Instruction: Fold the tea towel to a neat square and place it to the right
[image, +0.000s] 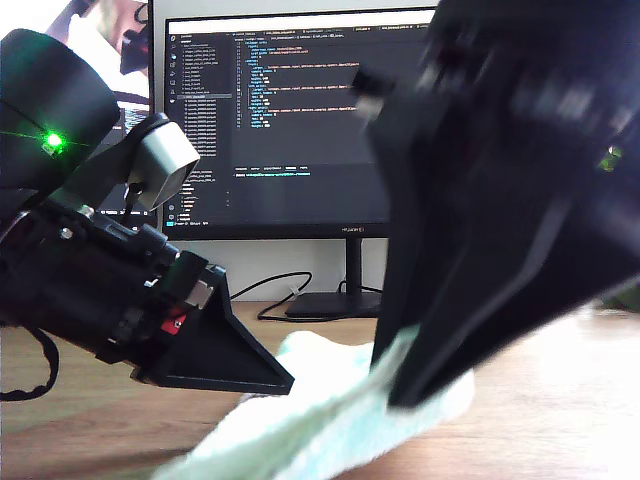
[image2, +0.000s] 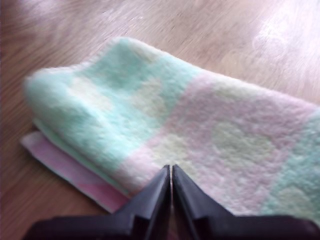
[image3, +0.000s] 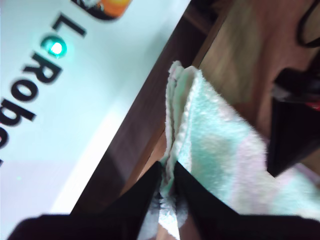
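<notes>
Mint-and-pink terry, one tea towel (image2: 165, 125): my second gripper (image3: 167, 182) jaws grasp it; my first gripper (image2: 171, 175) jaws clenched.

Daylight is soft and fairly bright on the wooden table (image: 560, 400), with a pale glare patch on the wood in the first wrist view. In the exterior view the monitor (image: 290, 120) glows dimly; its text is too small to read. A green LED (image: 52, 141) flares with a thin streak across the dark arm. The other arm, at the exterior view's right, is heavily motion-blurred and nearly black. The tea towel (image2: 165, 130) is soft-focused in both wrist views; the second wrist view is smeared, its white lettered panel (image3: 75, 100) overexposed.
</notes>
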